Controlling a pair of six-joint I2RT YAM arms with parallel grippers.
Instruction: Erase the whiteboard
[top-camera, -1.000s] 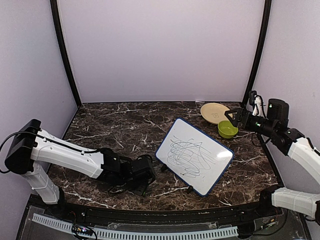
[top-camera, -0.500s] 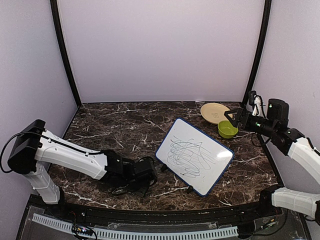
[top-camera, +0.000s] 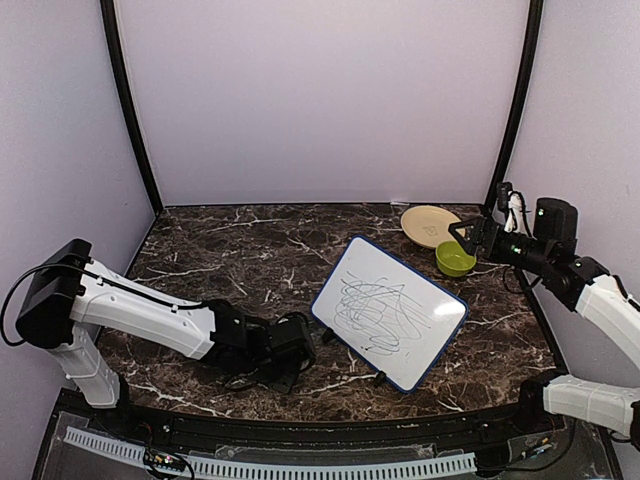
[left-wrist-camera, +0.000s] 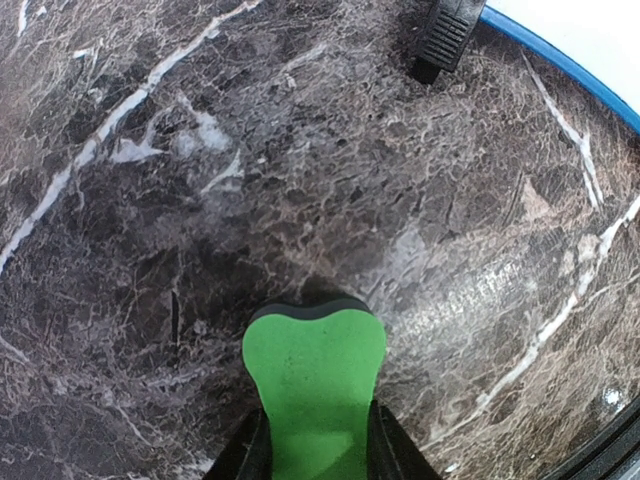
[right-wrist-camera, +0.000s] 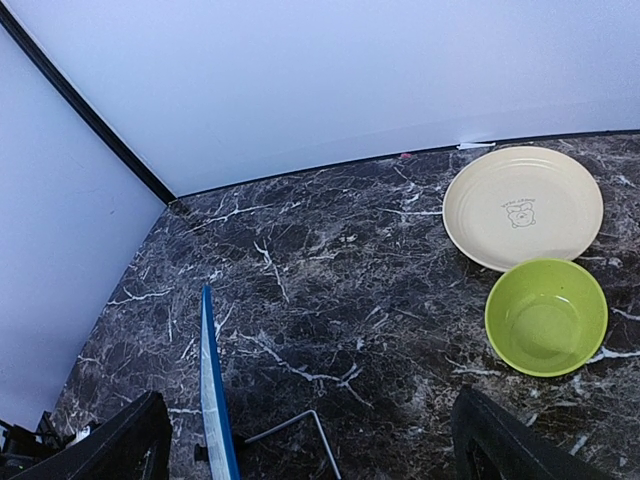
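**Scribbled whiteboard on the marble, eraser pinched just beside it**

The whiteboard (top-camera: 390, 312) sits on the dark marbled surface (top-camera: 220, 250), right of centre and towards the near edge, turned so that one corner points at the arms. Its blue frame encloses a white face covered through the middle with a tangle of black scribble (top-camera: 375, 305). The overhead view shows small black feet at its near-left and near corners. In the left wrist view one such foot (left-wrist-camera: 440, 35) rests on the marble at the top of the picture, with a curve of the blue frame beside it.

The left end effector (left-wrist-camera: 318, 455) lies low over the surface just left of the board, its arm stretched in from the left. Its two fingers (left-wrist-camera: 255, 452) press against either side of a green eraser (left-wrist-camera: 315, 375). The eraser's rounded, notched end points towards the board's corner but stays apart from it.

Behind and to the right of the board, a green bowl (top-camera: 455, 259) stands near its far right edge. A tan plate (top-camera: 428, 225) lies just beyond the bowl, close to the back wall; the right wrist view shows a small printed figure in the plate's middle.

The right end effector (top-camera: 470, 235) hangs in the air above the bowl and plate, its fingers spread wide with nothing between them.
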